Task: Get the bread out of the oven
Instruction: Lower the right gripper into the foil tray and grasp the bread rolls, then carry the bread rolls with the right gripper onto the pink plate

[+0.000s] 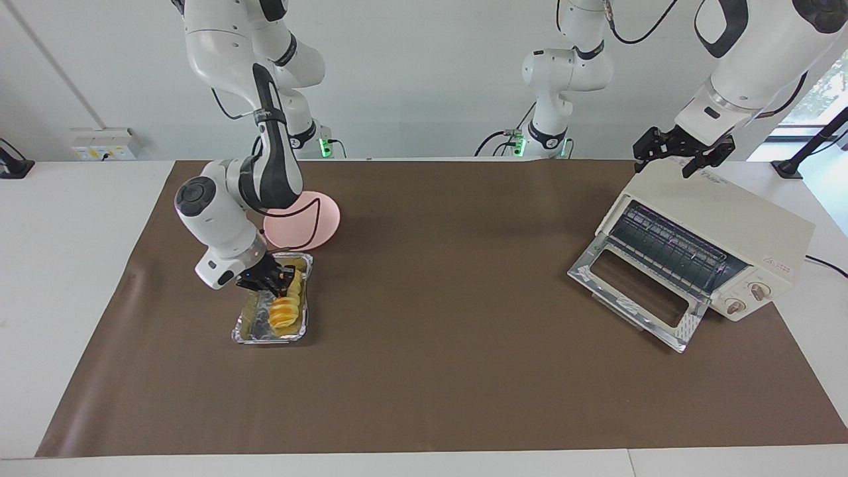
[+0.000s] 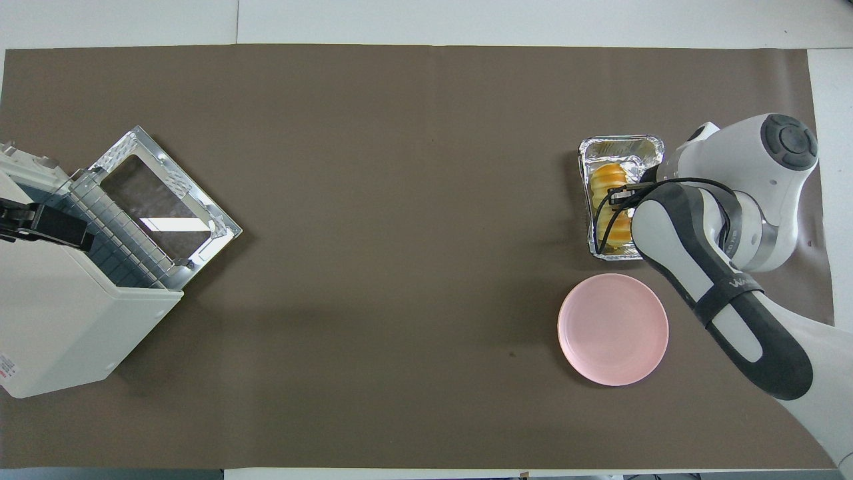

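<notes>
Two arms work at one counter (image 1: pixel 424 397) under a brown mat. We see the oven (image 1: pixel 712 242) at the left arm's end, its glass door (image 1: pixel 633 288) dropped open and its wire rack (image 1: pixel 669 246) bare. We find the bread (image 1: pixel 286 306) well apart from it, at the right arm's end, lying in a foil tray (image 1: pixel 246 331) on the mat. A pink plate (image 1: pixel 311 222) sits just beside the tray, nearer to the robots.

The right gripper (image 1: pixel 277 283) is down at the middle of the loaf, and we read its fingers as pressed in on the bread; whether the loaf has left the tray floor we cannot tell. In the overhead view the right forearm covers part of the tray's right edge, while both ends of the bread (image 2: pixel 610 179) show clearly.

The left gripper (image 1: pixel 682 157) waits spread wide over the top rear edge of the oven, holding nothing; whether it rests on the casing is not clear.

We judge the task largely done: the bread is already out of the oven. What seems left is the transfer of the loaf, probably onto the plate beside the tray, and perhaps the shutting of the door. We expect the soft, ridged loaf to dent if squeezed hard, and the light tray may drag along with it.
</notes>
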Controlling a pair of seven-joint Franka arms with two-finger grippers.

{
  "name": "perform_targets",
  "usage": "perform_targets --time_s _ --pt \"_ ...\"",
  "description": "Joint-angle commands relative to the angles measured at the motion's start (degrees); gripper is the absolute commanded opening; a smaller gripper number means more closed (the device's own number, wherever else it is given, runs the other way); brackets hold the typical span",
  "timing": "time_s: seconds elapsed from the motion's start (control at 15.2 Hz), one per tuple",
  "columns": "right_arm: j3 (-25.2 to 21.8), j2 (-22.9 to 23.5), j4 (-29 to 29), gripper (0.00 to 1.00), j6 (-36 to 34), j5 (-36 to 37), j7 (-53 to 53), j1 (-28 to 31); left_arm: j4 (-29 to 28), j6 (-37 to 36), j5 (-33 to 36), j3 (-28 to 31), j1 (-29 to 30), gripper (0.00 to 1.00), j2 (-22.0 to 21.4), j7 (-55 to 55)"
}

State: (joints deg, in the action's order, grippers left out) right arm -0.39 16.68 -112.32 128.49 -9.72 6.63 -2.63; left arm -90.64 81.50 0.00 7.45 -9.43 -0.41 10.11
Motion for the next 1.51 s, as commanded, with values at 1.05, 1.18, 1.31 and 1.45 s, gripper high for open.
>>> perform_targets --time_s 1.05,1.18,1.31,1.45 --pt "0.4 -31.9 -26.7 0.0 -16.2 3.3 -12.3 -4.4 0.4 -1.0 1.0 -0.2 0.3 1.0 -0.4 0.2" --pt "0.4 -33.7 -30.7 0.0 -13.4 3.3 -12.2 -4.3 0.4 -1.0 1.0 -0.2 0.3 1.0 -0.4 0.2" --pt "0.4 -33.9 -32.1 0.0 -10.9 3.3 -11.8 -3.8 0.4 -1.0 1.0 -0.2 0.3 1.0 -0.4 0.2" --pt "0.4 -33.1 -32.6 0.0 -8.5 3.3 -11.8 -3.8 0.4 -1.0 0.9 -0.2 0.3 1.0 -0.4 0.2"
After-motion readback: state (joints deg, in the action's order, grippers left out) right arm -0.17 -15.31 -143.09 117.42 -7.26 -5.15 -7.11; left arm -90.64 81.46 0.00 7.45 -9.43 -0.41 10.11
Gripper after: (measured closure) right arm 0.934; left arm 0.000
